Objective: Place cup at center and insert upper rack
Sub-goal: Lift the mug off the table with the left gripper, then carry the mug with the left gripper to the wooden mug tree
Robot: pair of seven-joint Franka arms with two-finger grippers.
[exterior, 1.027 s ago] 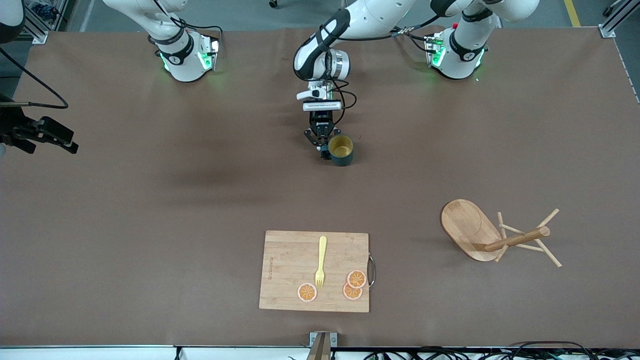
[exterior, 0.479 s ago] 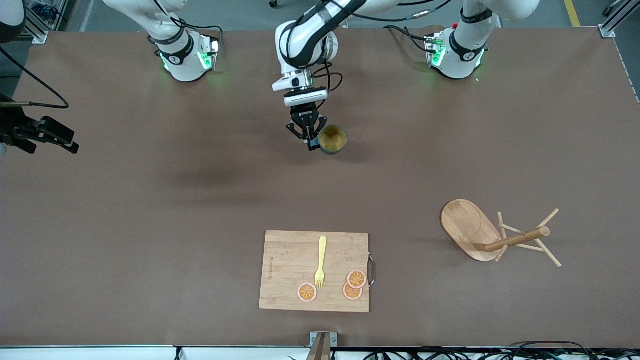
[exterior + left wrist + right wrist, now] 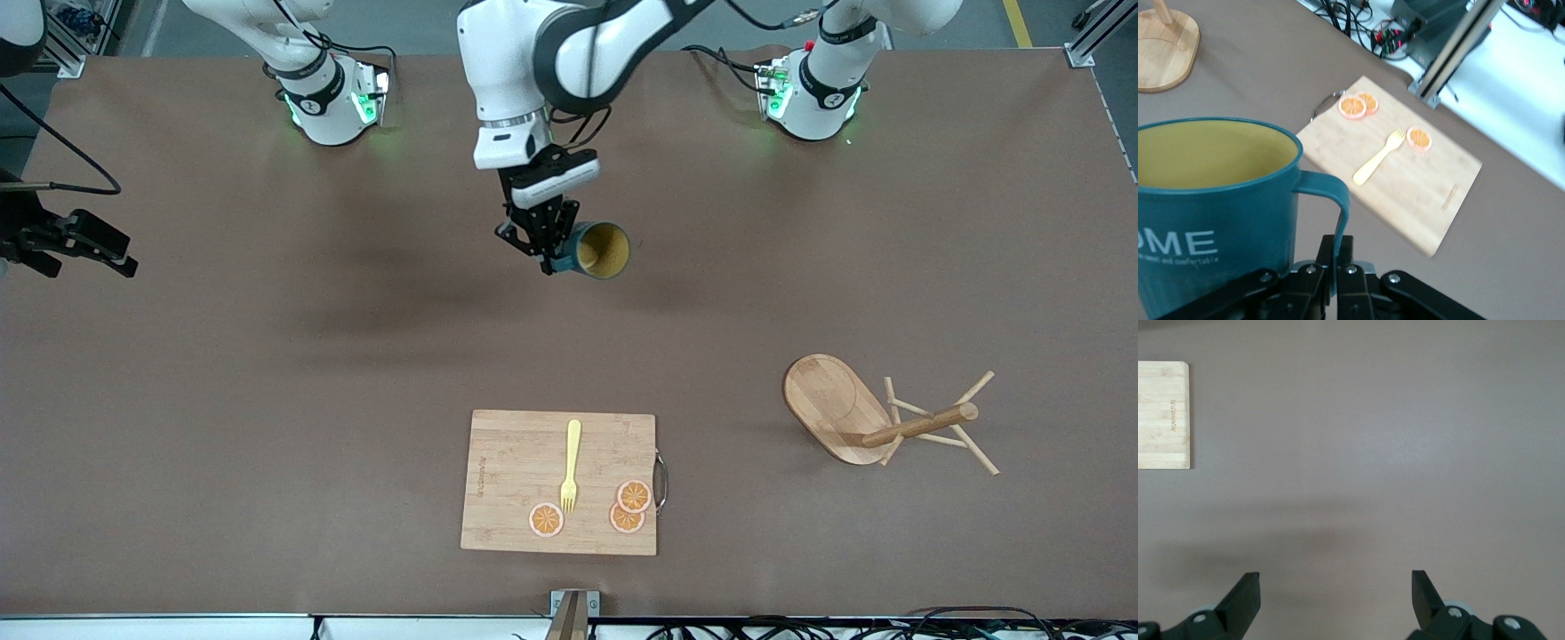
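The cup, dark teal with a mustard-yellow inside, hangs tilted in the air over the middle of the table near the robots' bases. My left gripper is shut on its handle. In the left wrist view the cup shows white lettering, and the gripper pinches the handle's lower end. The upper rack, a wooden mug tree, stands upright toward the left arm's end; its base shows in the left wrist view. My right gripper waits open and empty at the right arm's end, over bare table.
A rectangular wooden cutting board lies near the front camera. It carries a yellow fork and three orange slices. It also shows in the left wrist view and the right wrist view.
My left gripper has lifted the cup off the table, and the cup now tilts with its mouth toward the mug tree's side of the table. The right gripper has stayed still.
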